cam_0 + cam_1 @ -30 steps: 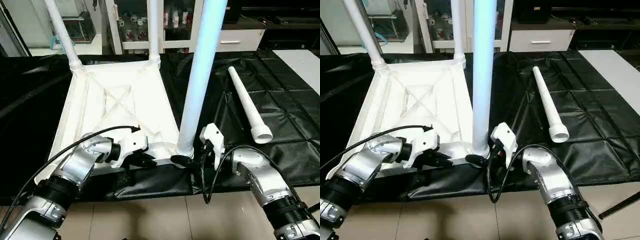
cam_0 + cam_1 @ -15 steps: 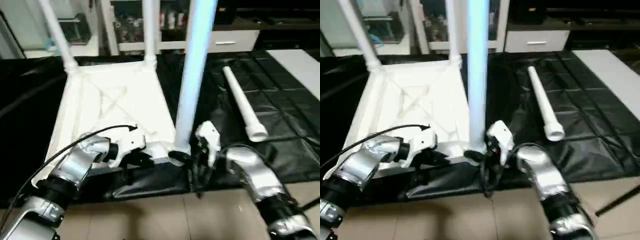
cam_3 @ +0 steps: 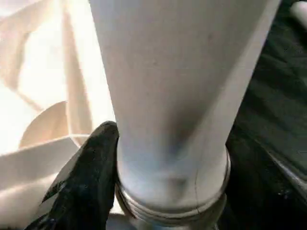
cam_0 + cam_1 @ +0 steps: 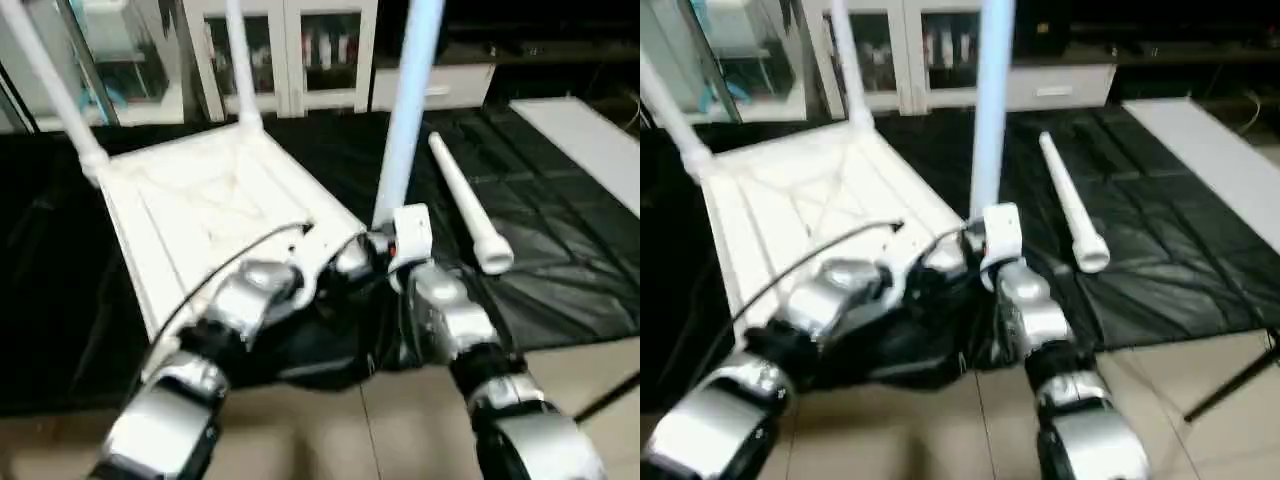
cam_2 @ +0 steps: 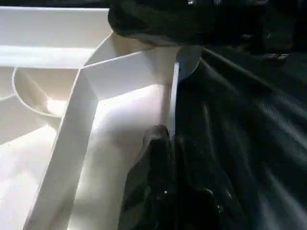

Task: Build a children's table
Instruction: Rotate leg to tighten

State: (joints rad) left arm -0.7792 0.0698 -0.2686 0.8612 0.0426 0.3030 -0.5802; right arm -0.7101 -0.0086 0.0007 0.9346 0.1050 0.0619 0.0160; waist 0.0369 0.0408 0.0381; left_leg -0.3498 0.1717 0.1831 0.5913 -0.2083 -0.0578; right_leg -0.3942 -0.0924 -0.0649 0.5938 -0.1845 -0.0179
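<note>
Seating leg three: the upright leg [image 3: 177, 96] stands in the tabletop's near corner socket, threaded collar showing at its base.
Work table [image 4: 560, 260]: black-covered, carrying everything.
Tabletop [image 4: 200, 215]: upside down, ribs up, skewed on the black cover.
Far legs [image 4: 240, 60]: two already standing in the far corners.
Spare leg [image 4: 462, 205]: lying loose on the cover, well apart on the right.
Right gripper [image 3: 103, 158]: a black finger on each side of the upright leg; clamped on it, I judge.
Left gripper [image 5: 165, 158]: pinched on the tabletop's rim wall beside that corner.
Progress: three legs up, one socket waiting.
</note>
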